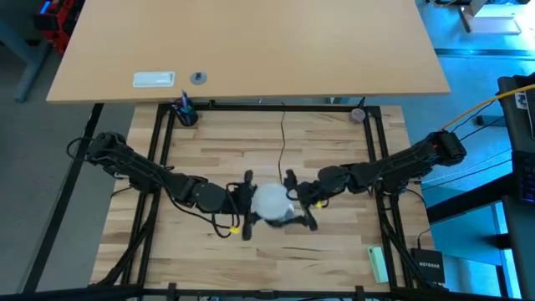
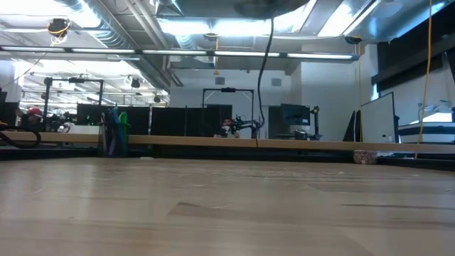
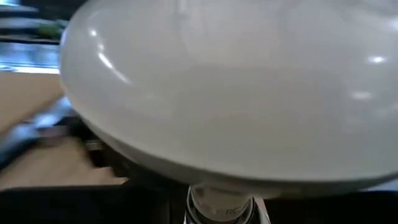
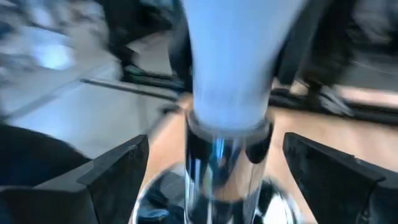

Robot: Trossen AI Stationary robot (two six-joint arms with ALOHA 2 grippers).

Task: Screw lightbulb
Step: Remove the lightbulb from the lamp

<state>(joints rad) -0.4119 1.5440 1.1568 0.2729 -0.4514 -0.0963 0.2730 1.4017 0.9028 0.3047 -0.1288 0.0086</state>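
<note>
Lightbulb (image 1: 271,201) mid-table between both grippers. Left gripper (image 1: 244,206) clamped at its base end. Right gripper (image 4: 214,168) fingers spread wide, straddling lamp socket, not touching.

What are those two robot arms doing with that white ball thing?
That white ball is the lightbulb, and the arms are screwing it in. They meet at the middle of the wooden table, holding it up off the surface. The left gripper is shut on the bulb's neck. The right gripper has its fingers spread open on either side of the lamp's shiny metal socket, not squeezing it at this moment.
</note>
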